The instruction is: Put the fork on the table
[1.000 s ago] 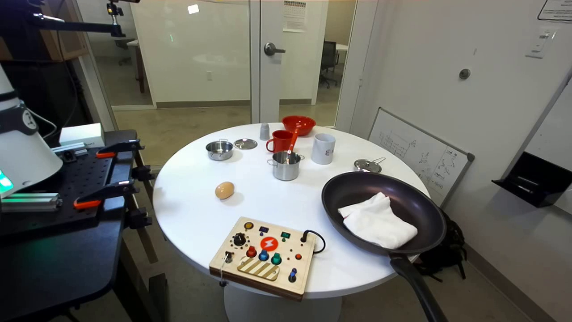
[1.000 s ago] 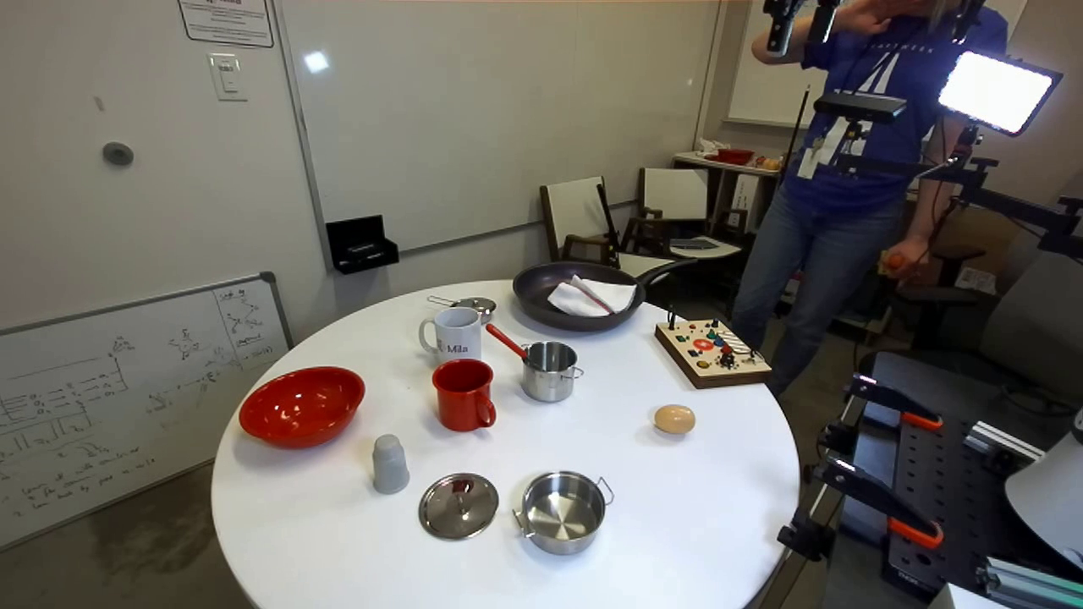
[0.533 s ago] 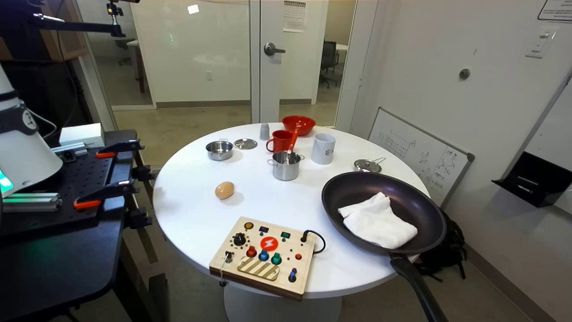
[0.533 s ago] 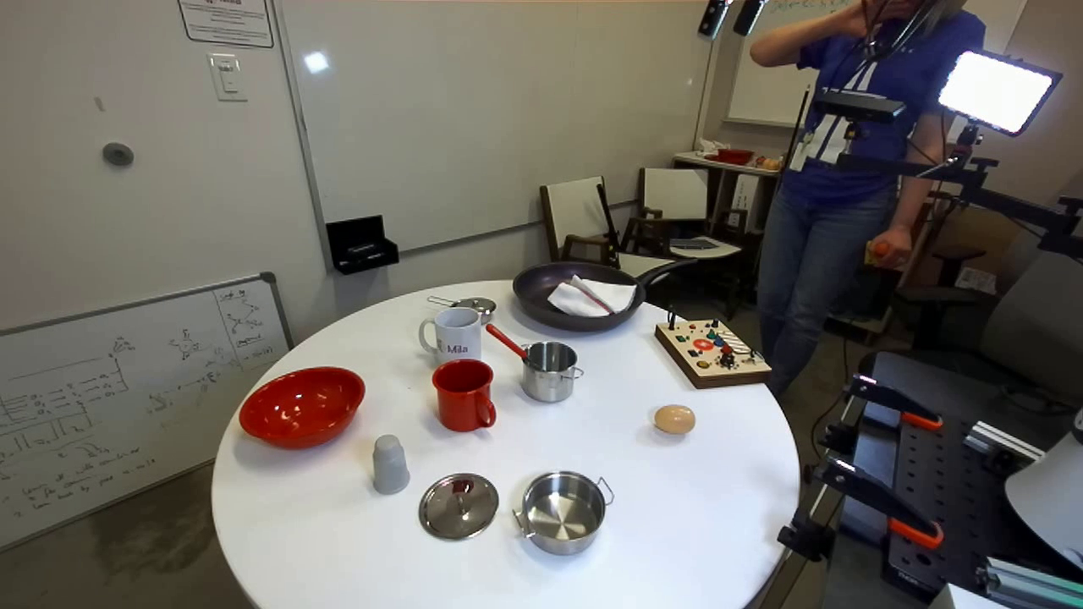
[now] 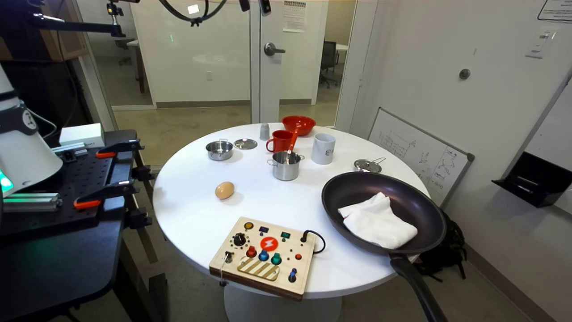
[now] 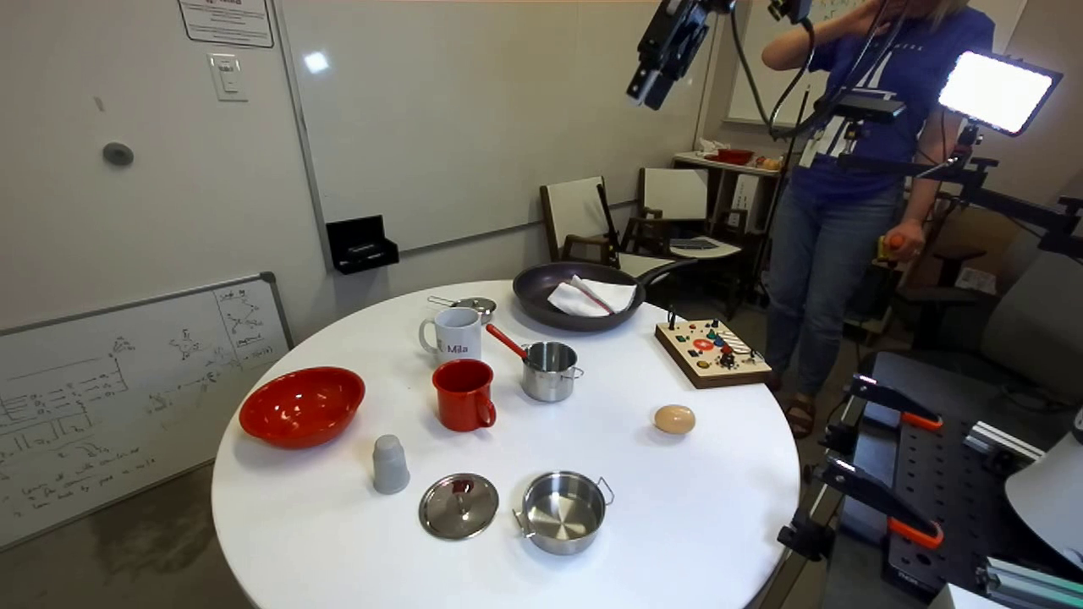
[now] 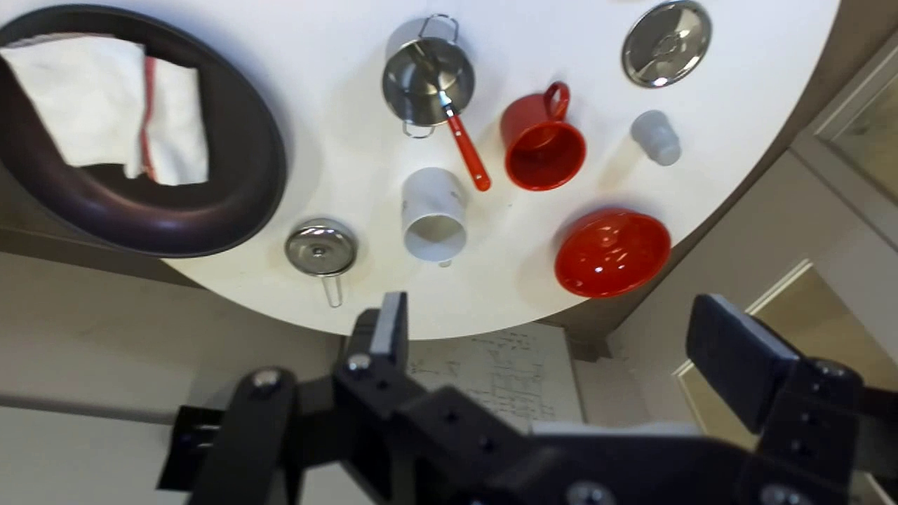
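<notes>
Surface (image 5: pixel 268 201): round, plain white, shown in all three views.
Pincer (image 7: pixel 554 337): foremost in the wrist view, wide, with a broad gap tip to tip; raised well above the surface in both exterior views.
Control box (image 5: pixel 263 237): wooden, with coloured knobs; at the near edge in an exterior view.
Frying pan (image 5: pixel 415 201): dark, near the control box, with handle out past the edge.
Cloth (image 5: pixel 380 221): white, folded, red-striped in the wrist view; lying in the frying pan.
Egg (image 5: pixel 225 190): brown, on its side, beyond the control box.
Steel pot (image 5: pixel 286 171): two-handled, upright, near the middle of the surface.
Fork (image 7: pixel 459 133): red-handled utensil, tilted in the steel pot, metal end inside, red end out over the rim; inner end too dim to make out.
Wire-handled steelware (image 5: pixel 367 166): round, knobbed, just beyond the frying pan.
White mug (image 5: pixel 322 150): upright, lettered, near the steel pot.
Red mug (image 5: pixel 280 142): upright, just beyond the steel pot.
Shallow steel pan (image 5: pixel 220 152): upright, two-handled.
Steel lid (image 5: pixel 246 143): flat, knob up, just beside the shallow steel pan.
Grey tapered piece (image 5: pixel 264 132): upright, near the steel lid.
Red bowl (image 5: pixel 298 126): upright, near the far edge.
Person (image 6: pixel 833 241): blue-shirted, standing beyond the surface in an exterior view.
</notes>
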{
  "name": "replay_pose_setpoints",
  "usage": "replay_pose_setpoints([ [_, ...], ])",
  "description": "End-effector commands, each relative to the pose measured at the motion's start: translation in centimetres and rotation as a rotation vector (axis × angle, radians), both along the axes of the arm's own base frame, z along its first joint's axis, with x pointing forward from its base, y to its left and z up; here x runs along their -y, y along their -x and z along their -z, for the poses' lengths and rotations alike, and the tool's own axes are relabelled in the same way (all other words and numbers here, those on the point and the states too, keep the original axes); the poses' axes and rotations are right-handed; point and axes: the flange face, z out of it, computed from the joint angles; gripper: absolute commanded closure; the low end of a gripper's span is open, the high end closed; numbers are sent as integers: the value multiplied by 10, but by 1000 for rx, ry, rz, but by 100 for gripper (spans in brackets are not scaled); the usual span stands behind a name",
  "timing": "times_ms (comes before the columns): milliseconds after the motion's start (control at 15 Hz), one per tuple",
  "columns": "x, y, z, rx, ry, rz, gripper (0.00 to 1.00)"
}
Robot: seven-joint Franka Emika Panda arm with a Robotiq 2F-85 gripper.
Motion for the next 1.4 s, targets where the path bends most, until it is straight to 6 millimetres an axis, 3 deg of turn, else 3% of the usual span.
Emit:
replay_pose_setpoints([
  [0,-15,-11,36,-41,-59,-150,0],
  [533,-20,-36,109,-108,23,-203,0],
  [800,-21,-56,129,-36,54,-198,0],
  [1133,-21,-70,140,-16,44,-251,0],
  [1333,-5,-85,151,-14,34,-278,0],
])
